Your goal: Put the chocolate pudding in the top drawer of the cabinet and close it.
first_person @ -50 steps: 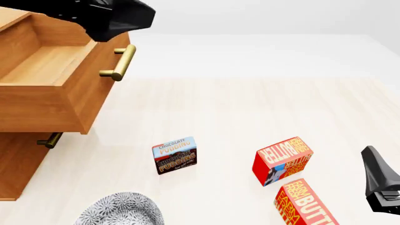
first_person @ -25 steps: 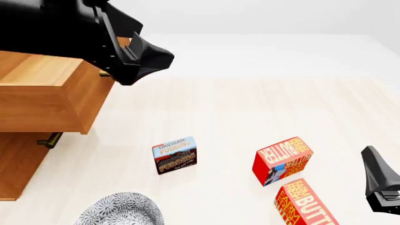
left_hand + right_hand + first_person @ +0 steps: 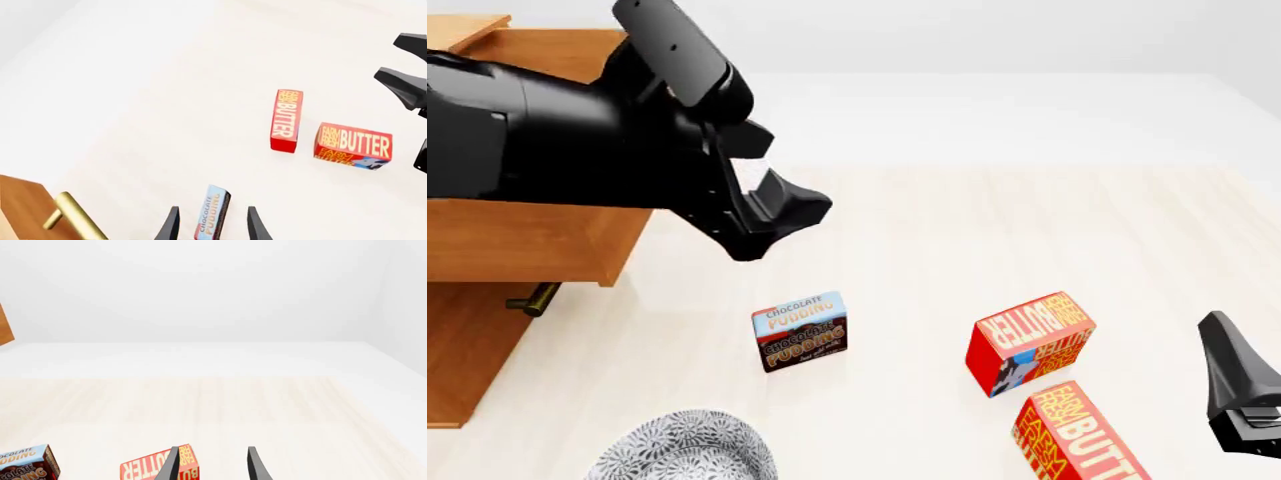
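Two butter boxes [image 3: 1030, 341] [image 3: 1077, 435] close together, perhaps touching; patterned plate [image 3: 687, 447] at near table [image 3: 988, 230] edge.

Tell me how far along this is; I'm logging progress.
Done: top drawer stands pulled out. In hand: left gripper, jaws open, hangs above the chocolate pudding, which sits untouched on the table. Left: grasp it, place it in the drawer, push it shut.

The pudding box [image 3: 799, 331] is set on the counter [image 3: 988, 230], right of the cabinet [image 3: 507, 240], left of two butter boxes [image 3: 1030, 342].
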You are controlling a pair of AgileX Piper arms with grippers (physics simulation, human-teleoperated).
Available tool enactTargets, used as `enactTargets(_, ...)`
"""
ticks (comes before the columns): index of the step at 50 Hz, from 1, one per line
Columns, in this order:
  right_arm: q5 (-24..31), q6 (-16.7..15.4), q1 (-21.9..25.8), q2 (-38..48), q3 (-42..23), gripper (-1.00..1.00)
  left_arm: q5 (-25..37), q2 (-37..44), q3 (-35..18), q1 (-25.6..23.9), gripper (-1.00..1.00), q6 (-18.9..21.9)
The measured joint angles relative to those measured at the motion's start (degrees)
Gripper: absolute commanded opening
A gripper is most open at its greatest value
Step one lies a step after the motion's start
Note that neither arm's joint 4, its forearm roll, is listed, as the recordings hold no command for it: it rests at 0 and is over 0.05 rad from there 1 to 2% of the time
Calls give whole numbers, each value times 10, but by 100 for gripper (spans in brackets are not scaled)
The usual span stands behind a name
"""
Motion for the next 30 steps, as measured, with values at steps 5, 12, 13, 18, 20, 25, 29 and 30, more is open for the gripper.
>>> enactTargets(5,0,0,0,0,0,100,-11,7,14,-3,100,-4)
enactTargets(12,0,0,0,0,0,100,-24,16,28,-7,100,-7)
enactTargets(13,0,0,0,0,0,100,-26,18,30,-7,100,-7)
enactTargets(18,0,0,0,0,0,100,-36,26,39,-11,100,-10)
enactTargets(20,0,0,0,0,0,100,-40,29,43,-12,100,-11)
enactTargets(25,0,0,0,0,0,100,-48,35,50,-14,100,-12)
enactTargets(29,0,0,0,0,0,100,-56,41,59,-15,100,-14)
enactTargets(30,0,0,0,0,0,100,-58,42,61,-16,100,-15)
